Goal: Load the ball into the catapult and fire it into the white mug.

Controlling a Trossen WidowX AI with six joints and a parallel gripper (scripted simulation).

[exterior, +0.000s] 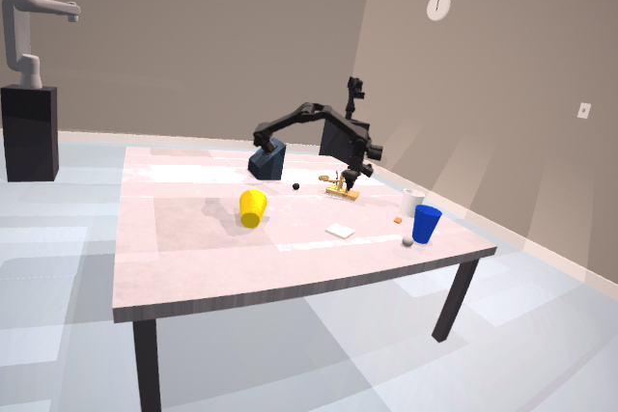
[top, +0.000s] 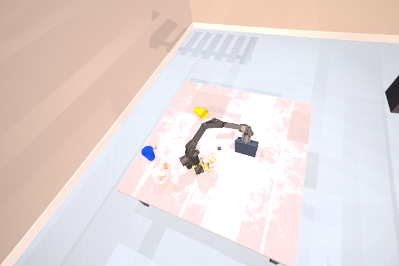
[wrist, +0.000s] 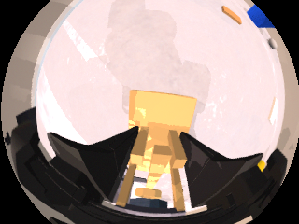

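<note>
Gripper: clamped on the catapult, tips pressed in from both sides of the frame near the broad end of its base
Catapult: flat on the table, throwing cup at the end away from the white mug
Dark ball: on the table, near the throwing cup but apart from it; probably the one to load
Grey ball: beside the blue cup; best left alone
Step in hand: seems to be aiming, with loading and firing still to do
Turn: swing slowly about the vertical, keep the base flat, avoid lifting or pressing down, stop once the long axis points at the middle of the white mug
Grip: hold low and square, well clear of the throwing arm, so as not to skew the frame or trip it
Release: open evenly on both sides, then rise straight up before moving across, or risk dragging the aim off
Check: sight along the base again after loading, since a nudge could spoil the line
</note>
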